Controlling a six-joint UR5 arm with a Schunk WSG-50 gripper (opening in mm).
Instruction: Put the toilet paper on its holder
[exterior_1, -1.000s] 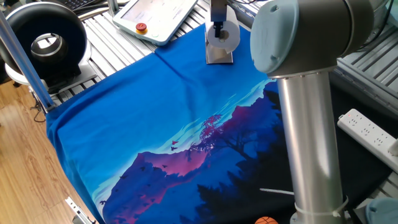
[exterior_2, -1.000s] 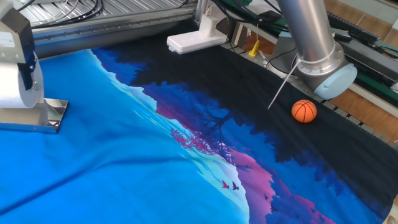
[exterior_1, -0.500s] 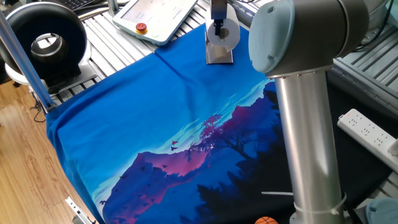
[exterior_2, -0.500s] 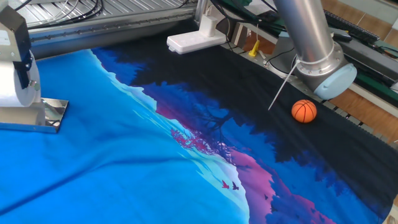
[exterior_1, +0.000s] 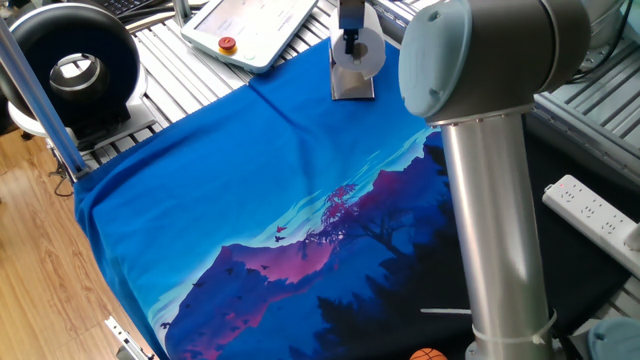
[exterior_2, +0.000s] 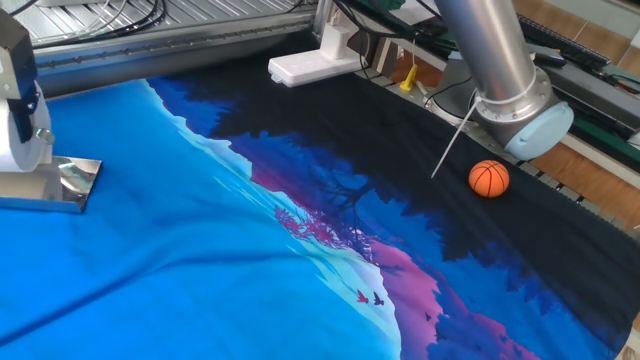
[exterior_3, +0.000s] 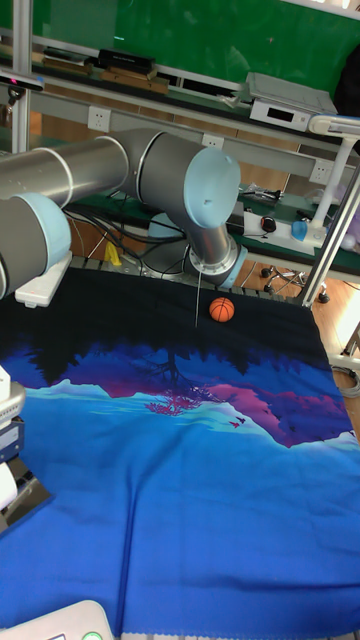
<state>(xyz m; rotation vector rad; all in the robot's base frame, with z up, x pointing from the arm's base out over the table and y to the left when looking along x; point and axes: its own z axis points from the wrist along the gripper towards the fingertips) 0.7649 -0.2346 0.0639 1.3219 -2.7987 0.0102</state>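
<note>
The toilet paper (exterior_1: 362, 58), a white roll, stands over the shiny silver holder (exterior_1: 352, 90) at the far edge of the blue cloth. My gripper (exterior_1: 349, 44) comes down from above and is shut on the roll, with a dark finger across the roll's face. In the other fixed view the toilet paper (exterior_2: 16, 150) sits at the left edge above the holder's flat base (exterior_2: 58, 186), and the gripper (exterior_2: 30, 105) is cut off by the frame. The tall fixed view shows only the gripper's body (exterior_3: 8, 420), part of the roll and the holder's base (exterior_3: 22, 503) at the left edge.
A large black ring-shaped device (exterior_1: 75, 62) and a white pendant (exterior_1: 255, 25) lie beyond the cloth. My arm's thick grey column (exterior_1: 500, 230) rises at the right, by a power strip (exterior_1: 595, 215). An orange ball (exterior_2: 489, 178) rests on the dark cloth, and a thin tie end sticks out from my arm over it.
The gripper and roll have shifted slightly toward the cloth's far edge, leftward in the other fixed view. The holder's base has slid a little the same way.
</note>
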